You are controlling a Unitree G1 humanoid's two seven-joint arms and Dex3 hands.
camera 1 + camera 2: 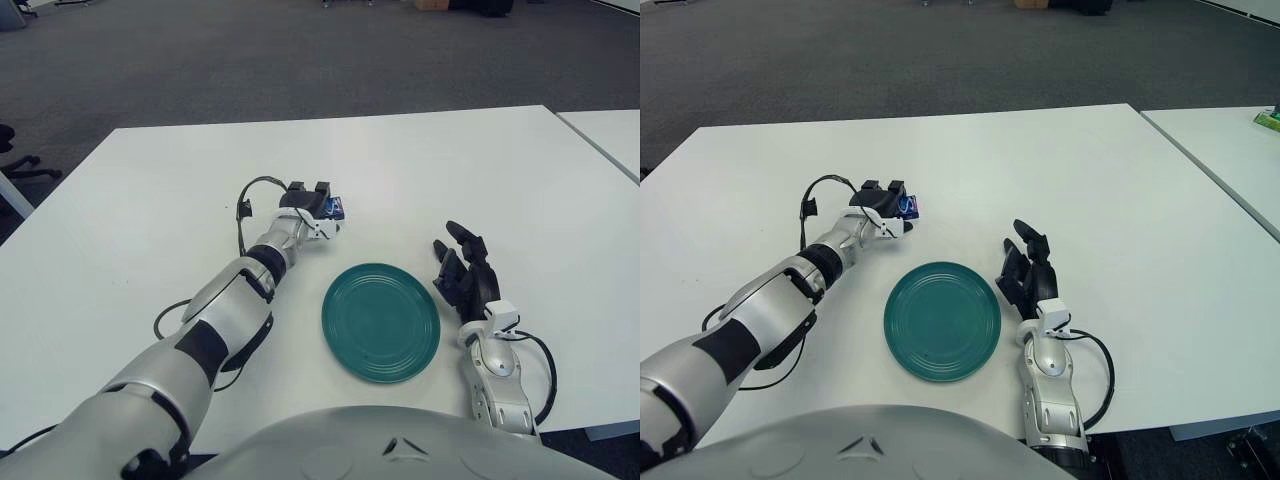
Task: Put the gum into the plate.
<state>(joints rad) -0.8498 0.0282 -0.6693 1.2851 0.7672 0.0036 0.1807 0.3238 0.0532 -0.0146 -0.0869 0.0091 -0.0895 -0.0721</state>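
Plate point(381, 322) sits lower centre on the worktop point(420, 170) — gum point(335, 208) above-left, right robot hand point(466, 275) beside its right edge

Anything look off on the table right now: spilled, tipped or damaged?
Nothing stands out. The left hand is open at the blue gum pack beyond the green plate, which lies flat and holds nothing. The right hand shows to the plate's right, fingers open.

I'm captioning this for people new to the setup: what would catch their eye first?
Likely the left hand, stretched out over the white table and about to close on a small blue gum pack, just beyond the plate. Next, the teal plate near the table's front edge, with nothing on it. The right hand shows to the plate's right, fingers spread, holding nothing.
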